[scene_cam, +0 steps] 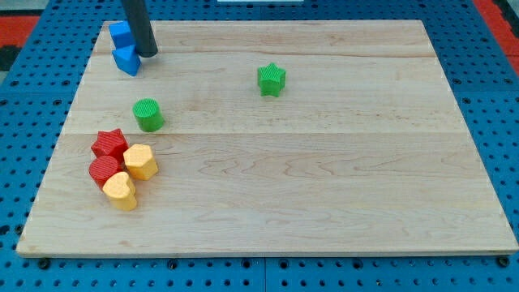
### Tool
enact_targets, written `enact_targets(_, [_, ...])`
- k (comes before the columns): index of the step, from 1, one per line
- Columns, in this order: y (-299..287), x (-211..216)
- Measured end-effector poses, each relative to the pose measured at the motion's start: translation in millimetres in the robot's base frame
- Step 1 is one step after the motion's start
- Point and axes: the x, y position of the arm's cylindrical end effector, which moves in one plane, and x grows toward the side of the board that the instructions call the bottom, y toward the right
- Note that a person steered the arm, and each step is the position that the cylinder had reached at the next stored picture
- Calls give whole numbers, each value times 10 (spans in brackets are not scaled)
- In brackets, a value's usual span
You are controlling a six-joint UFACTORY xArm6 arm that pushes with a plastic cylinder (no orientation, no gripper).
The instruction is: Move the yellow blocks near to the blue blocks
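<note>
Two blue blocks sit at the board's top left: one behind, and one in front of it, touching. My tip rests just right of the front blue block, close to it. Two yellow blocks lie at the lower left: a many-sided one and a heart-like one below it, touching each other. They are far below the blue blocks.
A red star and a red rounded block sit against the yellow blocks' left side. A green cylinder stands between the blue and yellow groups. A green star lies at the upper middle. The wooden board has edges all round.
</note>
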Motion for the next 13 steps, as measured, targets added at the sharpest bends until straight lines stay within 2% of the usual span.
enact_targets(1, [574,138])
enact_targets(2, [1306,1047])
enact_targets(3, [1790,2207])
enact_targets(4, [1737,3293])
enact_targets(5, [1231,3487])
enact_targets(6, [353,3346])
enact_targets(7, [-191,3290])
enact_targets(8, [-133,2768])
enact_targets(10, [221,2561])
enact_targets(13, [776,3217])
